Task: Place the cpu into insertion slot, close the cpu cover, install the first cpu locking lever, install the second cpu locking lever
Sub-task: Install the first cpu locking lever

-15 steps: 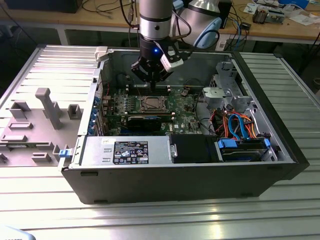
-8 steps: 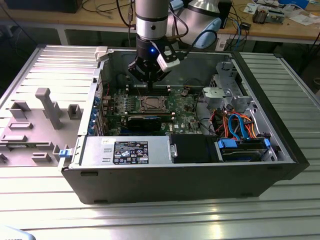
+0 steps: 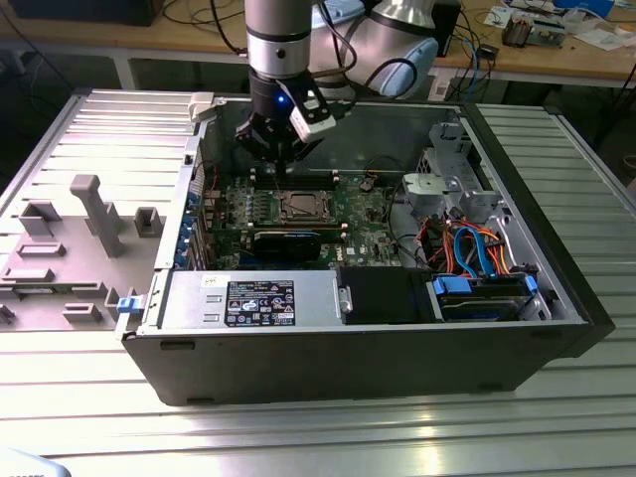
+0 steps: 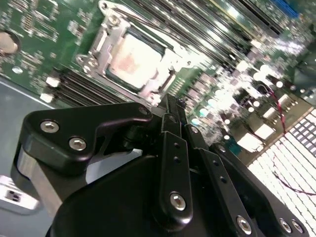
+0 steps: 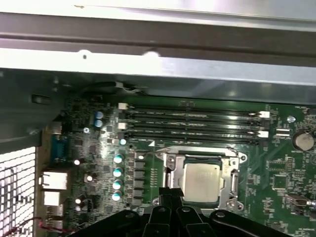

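The cpu (image 3: pixel 298 206) (image 4: pixel 132 61) (image 5: pixel 202 181) lies flat in the insertion slot (image 3: pixel 298 217), silver top up, on the green motherboard (image 3: pixel 363 214); it hides the pin field. The cpu cover (image 4: pixel 105 43) (image 5: pixel 170 170), a silver frame, lies down around the chip. A thin wire lever (image 4: pixel 148 19) runs along one side of the socket. My gripper (image 3: pixel 281 164) (image 4: pixel 170 101) (image 5: pixel 170 193) hangs a little above the board, just to the exterior view's left of the socket and behind it. Its black fingers (image 4: pixel 174 148) are shut together with nothing between them.
Long black memory slots (image 5: pixel 192 123) lie beside the socket. A black card (image 3: pixel 286 241), a labelled power supply (image 3: pixel 253 301) and a drive bay with blue cables (image 3: pixel 477 263) fill the case. Case walls (image 3: pixel 348 353) ring the board. A grey fixture plate (image 3: pixel 79 238) lies outside.
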Tool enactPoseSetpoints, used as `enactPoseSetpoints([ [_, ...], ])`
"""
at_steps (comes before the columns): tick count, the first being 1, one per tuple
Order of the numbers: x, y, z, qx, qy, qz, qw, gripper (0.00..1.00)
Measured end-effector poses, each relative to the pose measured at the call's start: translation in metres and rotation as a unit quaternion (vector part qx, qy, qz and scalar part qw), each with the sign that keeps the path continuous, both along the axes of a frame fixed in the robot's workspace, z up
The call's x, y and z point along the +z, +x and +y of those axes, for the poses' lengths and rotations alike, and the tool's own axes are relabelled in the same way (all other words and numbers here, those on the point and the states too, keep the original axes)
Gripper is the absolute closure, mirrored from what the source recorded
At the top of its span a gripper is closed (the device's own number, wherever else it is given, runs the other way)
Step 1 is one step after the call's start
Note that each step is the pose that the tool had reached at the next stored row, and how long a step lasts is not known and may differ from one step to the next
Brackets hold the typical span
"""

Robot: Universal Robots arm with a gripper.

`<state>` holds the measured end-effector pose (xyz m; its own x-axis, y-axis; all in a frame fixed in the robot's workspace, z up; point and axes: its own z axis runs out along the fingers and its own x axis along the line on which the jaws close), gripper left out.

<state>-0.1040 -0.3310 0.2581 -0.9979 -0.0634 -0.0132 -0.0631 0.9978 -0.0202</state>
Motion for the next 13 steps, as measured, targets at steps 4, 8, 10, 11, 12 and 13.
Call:
enactPoseSetpoints([
  [4,0.0000,-0.0133,0.0020,0.000,0.0000,-0.0004,1.00000,0.89],
  [8,0.0000,-0.0261,0.0093,0.000,0.0000,-0.0008,1.00000,0.89],
  [10,0.0000,-0.0308,0.0163,0.000,0.0000,-0.0009,1.00000,0.89],
  [11,0.0000,-0.0309,0.0185,0.000,0.0000,-0.0009,1.00000,0.89],
  [12,0.0000,-0.0309,0.0205,0.000,0.0000,-0.0010,1.00000,0.89],
  [13,0.0000,-0.0309,0.0229,0.000,0.0000,-0.0010,1.00000,0.89],
])
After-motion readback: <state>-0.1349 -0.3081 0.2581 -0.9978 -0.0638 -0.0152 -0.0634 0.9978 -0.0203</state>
